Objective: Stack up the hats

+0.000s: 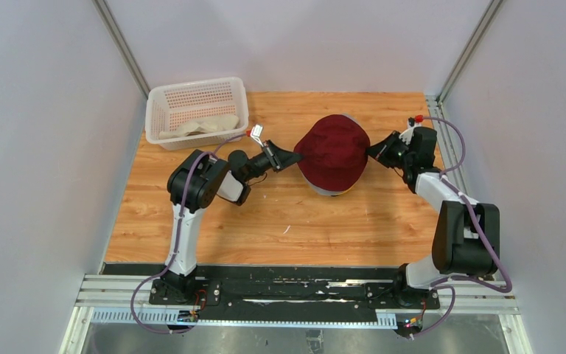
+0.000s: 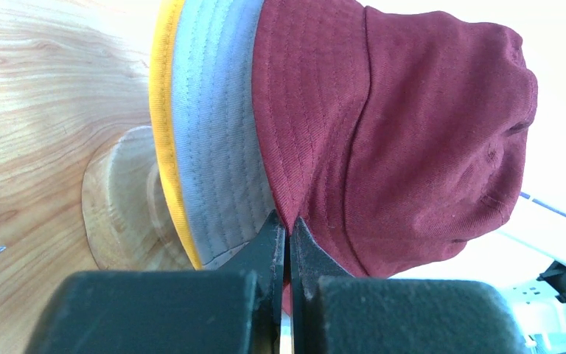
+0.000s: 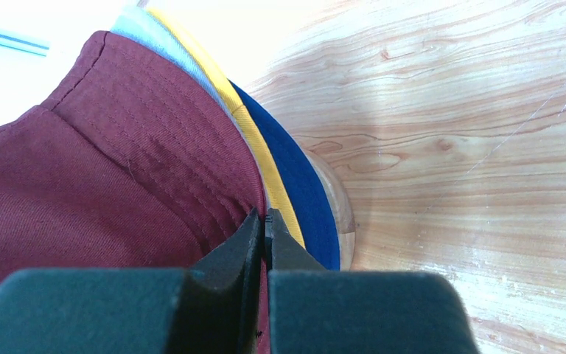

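Observation:
A dark red hat (image 1: 334, 150) sits on top of a pile on the round clear stand (image 2: 121, 203) mid-table. Under it lie a grey hat (image 2: 217, 140), a yellow hat (image 2: 163, 125) and a navy hat (image 3: 302, 184). My left gripper (image 1: 295, 155) pinches the red brim on the pile's left side, jaws shut on the cloth. My right gripper (image 1: 372, 153) is shut on the red brim at the opposite side. In the wrist views the red brim (image 2: 295, 169) runs between the left fingertips, and the red brim (image 3: 191, 177) between the right ones. A beige hat (image 1: 199, 127) lies in the basket.
A white perforated basket (image 1: 195, 96) stands at the table's back left. Grey walls and metal frame posts close in the table on three sides. The arms' bases sit on a black rail (image 1: 295, 284) at the near edge.

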Controlling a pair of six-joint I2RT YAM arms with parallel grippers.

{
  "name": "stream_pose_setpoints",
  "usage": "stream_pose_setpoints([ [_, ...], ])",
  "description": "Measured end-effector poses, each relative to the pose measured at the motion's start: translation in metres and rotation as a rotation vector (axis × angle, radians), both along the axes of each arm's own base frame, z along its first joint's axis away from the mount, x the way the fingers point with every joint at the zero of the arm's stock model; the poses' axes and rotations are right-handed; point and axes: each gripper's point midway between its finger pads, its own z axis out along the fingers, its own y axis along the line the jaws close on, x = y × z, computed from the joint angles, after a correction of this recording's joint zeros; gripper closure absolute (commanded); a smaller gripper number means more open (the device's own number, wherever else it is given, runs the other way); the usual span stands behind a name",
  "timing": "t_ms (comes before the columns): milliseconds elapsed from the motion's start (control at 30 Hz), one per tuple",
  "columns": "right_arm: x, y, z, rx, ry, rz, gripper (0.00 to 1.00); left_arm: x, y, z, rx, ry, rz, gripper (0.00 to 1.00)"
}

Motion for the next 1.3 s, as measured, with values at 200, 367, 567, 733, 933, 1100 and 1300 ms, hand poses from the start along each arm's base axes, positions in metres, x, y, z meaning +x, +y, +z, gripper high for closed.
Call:
stream_pose_setpoints([
  [200, 0.003, 0.0, 0.0, -0.003, -0.002, 0.003, 1.0, -0.001, 0.0, -0.004, 0.003, 0.009, 0.001, 1.0],
  [367, 0.005, 0.001, 0.002, -0.008, -0.009, 0.008, 1.0, -0.003, 0.001, -0.006, 0.006, 0.02, 0.013, 1.0],
  [567, 0.008, 0.001, 0.007, -0.021, -0.019, 0.014, 1.0, -0.015, -0.002, -0.005, 0.016, 0.022, 0.031, 1.0],
  [733, 0.01, 0.003, 0.01, -0.034, -0.021, 0.015, 1.0, -0.027, -0.014, -0.01, 0.025, 0.032, 0.034, 1.0],
  [933, 0.023, 0.01, 0.022, -0.069, -0.029, 0.028, 1.0, -0.044, -0.031, -0.016, 0.034, 0.046, 0.02, 1.0],
  [1100, 0.044, 0.019, 0.023, -0.088, -0.033, 0.06, 0.99, -0.063, -0.046, -0.014, 0.04, 0.042, 0.005, 1.0],
  [1300, 0.065, 0.03, 0.018, -0.081, -0.028, 0.114, 1.0, -0.077, -0.059, -0.01, 0.035, 0.037, 0.002, 0.99],
])
